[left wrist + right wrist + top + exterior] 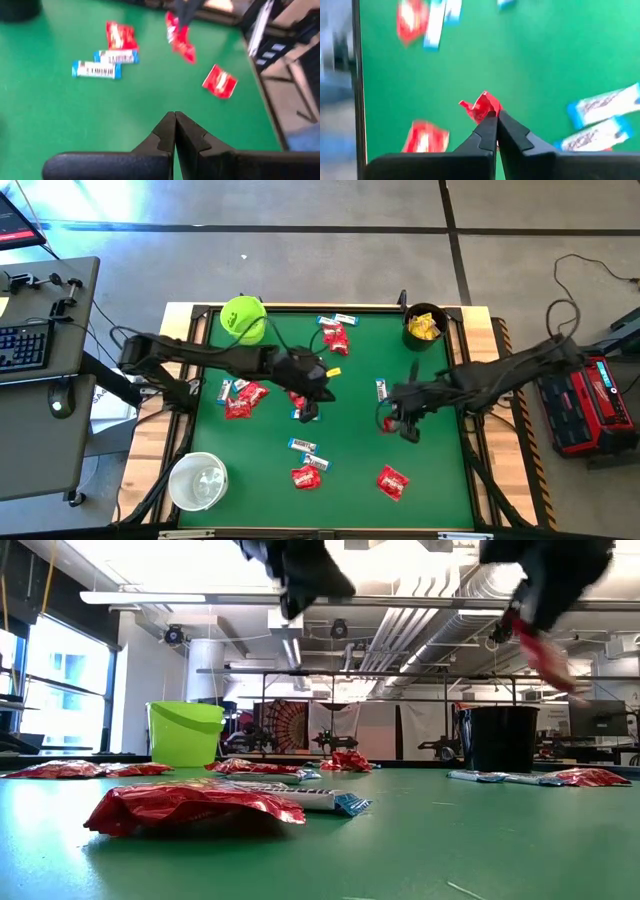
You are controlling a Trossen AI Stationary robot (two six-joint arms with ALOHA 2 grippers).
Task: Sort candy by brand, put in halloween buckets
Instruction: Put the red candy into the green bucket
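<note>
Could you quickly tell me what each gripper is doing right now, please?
Left gripper: closed, holding nothing, above the table.
Right gripper: closed on a red candy packet, lifted off the table.

Green tabletop (360, 370) carries red packets (392, 481) and white-and-blue bars (302, 445) scattered between and around both sets of jaws; lime green bucket (243, 319), black bucket (424, 326) and white bucket (198, 481) stand at its corners, well apart from them.
</note>
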